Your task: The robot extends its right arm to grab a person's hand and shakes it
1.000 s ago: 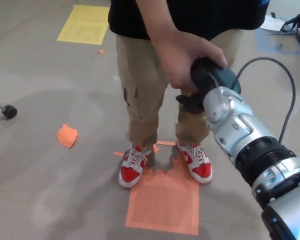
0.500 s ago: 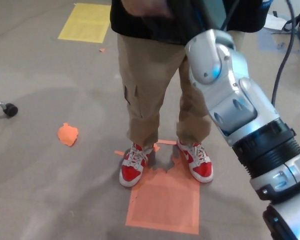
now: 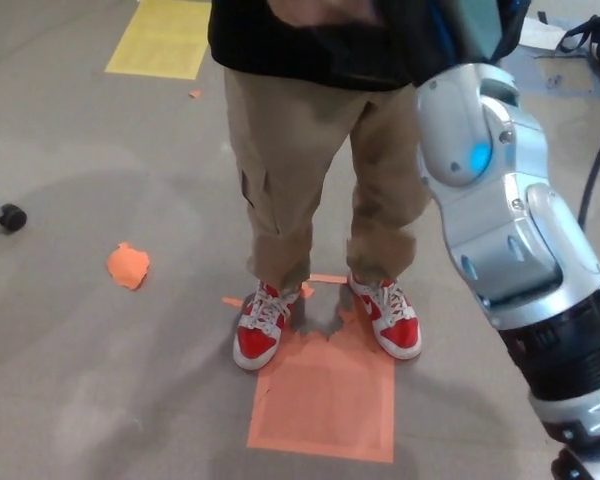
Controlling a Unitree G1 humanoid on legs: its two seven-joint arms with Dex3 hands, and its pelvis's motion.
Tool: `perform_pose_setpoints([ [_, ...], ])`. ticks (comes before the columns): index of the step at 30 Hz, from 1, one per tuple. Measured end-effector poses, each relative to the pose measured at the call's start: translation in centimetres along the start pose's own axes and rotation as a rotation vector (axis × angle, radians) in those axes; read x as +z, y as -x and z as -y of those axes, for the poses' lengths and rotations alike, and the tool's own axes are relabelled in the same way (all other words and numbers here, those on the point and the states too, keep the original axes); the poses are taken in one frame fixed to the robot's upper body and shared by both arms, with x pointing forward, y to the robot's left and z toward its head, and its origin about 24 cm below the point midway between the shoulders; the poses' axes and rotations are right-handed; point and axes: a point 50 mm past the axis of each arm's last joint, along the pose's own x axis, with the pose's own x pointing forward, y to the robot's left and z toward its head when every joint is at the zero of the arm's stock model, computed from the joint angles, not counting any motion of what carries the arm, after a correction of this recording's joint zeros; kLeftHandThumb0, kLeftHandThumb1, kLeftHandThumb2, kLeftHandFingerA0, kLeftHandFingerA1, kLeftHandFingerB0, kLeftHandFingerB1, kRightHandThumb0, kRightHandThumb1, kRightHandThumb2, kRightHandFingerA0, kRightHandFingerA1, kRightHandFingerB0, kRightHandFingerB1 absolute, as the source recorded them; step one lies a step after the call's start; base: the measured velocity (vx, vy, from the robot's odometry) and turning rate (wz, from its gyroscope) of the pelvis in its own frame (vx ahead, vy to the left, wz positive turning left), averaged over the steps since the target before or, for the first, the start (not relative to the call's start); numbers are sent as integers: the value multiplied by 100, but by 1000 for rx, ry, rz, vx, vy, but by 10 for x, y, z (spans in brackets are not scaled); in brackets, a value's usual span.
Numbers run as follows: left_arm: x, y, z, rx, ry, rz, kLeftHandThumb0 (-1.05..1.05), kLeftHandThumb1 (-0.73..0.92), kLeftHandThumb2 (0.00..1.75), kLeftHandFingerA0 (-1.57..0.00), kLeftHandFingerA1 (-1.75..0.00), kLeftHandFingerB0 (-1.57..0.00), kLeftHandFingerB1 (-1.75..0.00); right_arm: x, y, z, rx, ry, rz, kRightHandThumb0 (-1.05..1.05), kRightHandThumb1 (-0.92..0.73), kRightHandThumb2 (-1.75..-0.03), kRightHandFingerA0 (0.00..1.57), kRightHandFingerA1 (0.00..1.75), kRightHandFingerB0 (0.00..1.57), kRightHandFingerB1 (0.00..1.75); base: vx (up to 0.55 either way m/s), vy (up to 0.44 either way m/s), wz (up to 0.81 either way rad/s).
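Observation:
A person in tan trousers (image 3: 290, 160) and a black top stands right in front of me. The person's hand (image 3: 325, 10) shows blurred at the very top edge. My right arm (image 3: 500, 220), silver with a blue light, rises steeply from the lower right. My right hand (image 3: 465, 25) is a dark shape cut off by the top edge, just right of the person's hand. Its grip and any contact with that hand are hidden. My left hand does not show.
The person's red and white shoes (image 3: 260, 330) stand at the far edge of an orange floor square (image 3: 325, 395). An orange scrap (image 3: 128, 265) and a chair wheel (image 3: 10, 215) lie at the left. A yellow sheet (image 3: 160, 35) lies at the back left, a black bag (image 3: 595, 35) at the back right.
My right arm has swung up from waist height to the top edge, and the person's hand rose with it. The view has shifted slightly.

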Motion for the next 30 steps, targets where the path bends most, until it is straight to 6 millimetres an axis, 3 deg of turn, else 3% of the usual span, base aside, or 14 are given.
perform_pose_setpoints([
  [9,1,-1,-1,6,9,5,-34,57,110,-1,-47,0,-47,-63,8,-54,223,118,-254,-9,-64,-58,95,72,78,69,0,0,0],
  [10,2,-1,-1,6,9,6,-65,88,66,-17,-32,-11,-25,-71,10,-59,250,129,-286,-16,-68,-59,95,70,74,64,0,0,0],
  [11,2,-1,-1,7,10,7,-70,69,100,-12,-45,0,-34,-77,13,-64,271,138,-313,-19,-65,-59,91,68,72,61,0,0,0],
  [14,3,-1,-3,10,12,9,-65,68,99,-10,-44,0,-35,-94,19,-74,324,154,-376,-18,-67,-59,89,67,70,59,0,0,0],
  [15,3,-2,-3,11,14,10,-66,87,66,-18,-32,-10,-23,-98,20,-76,335,157,-389,-17,-70,-61,90,68,69,58,0,0,0],
  [16,4,-2,-4,10,16,12,-71,74,94,-11,-41,-7,-35,-102,21,-78,344,156,-398,-18,-70,-60,90,69,69,60,0,0,0],
  [17,5,-2,-5,11,16,13,-35,56,110,-1,-47,0,-47,-104,21,-78,346,151,-402,-18,-70,-60,92,74,69,61,0,0,0],
  [21,6,-4,-7,13,13,14,-35,56,110,-1,-47,0,-47,-103,19,-77,331,114,-380,-35,-72,-61,104,83,47,43,0,0,0],
  [22,6,-4,-7,13,13,14,-35,56,110,-1,-48,0,-47,-102,19,-76,328,108,-377,-48,-72,-62,87,86,30,33,0,0,0],
  [23,6,-4,-7,13,14,13,-65,87,66,-16,-32,-9,-26,-101,19,-75,320,93,-366,-69,-58,-89,44,55,6,34,0,0,0],
  [24,6,-4,-7,13,15,11,-65,87,66,-16,-32,-9,-26,-101,20,-74,317,84,-360,-69,-58,-89,44,55,6,34,0,0,0],
  [25,5,-3,-7,13,20,9,-69,67,98,-10,-45,-1,-36,-102,22,-73,319,69,-351,-75,-74,-63,38,40,4,20,0,0,0],
  [26,5,-3,-7,13,21,9,-35,57,110,0,-47,0,-47,-102,23,-73,320,68,-351,-82,-61,-96,1,31,0,11,0,0,0],
  [30,2,-2,-5,5,27,0,-35,57,110,0,-47,0,-47,-118,38,-66,366,54,-372,-81,-60,-85,0,17,0,3,0,0,0],
])
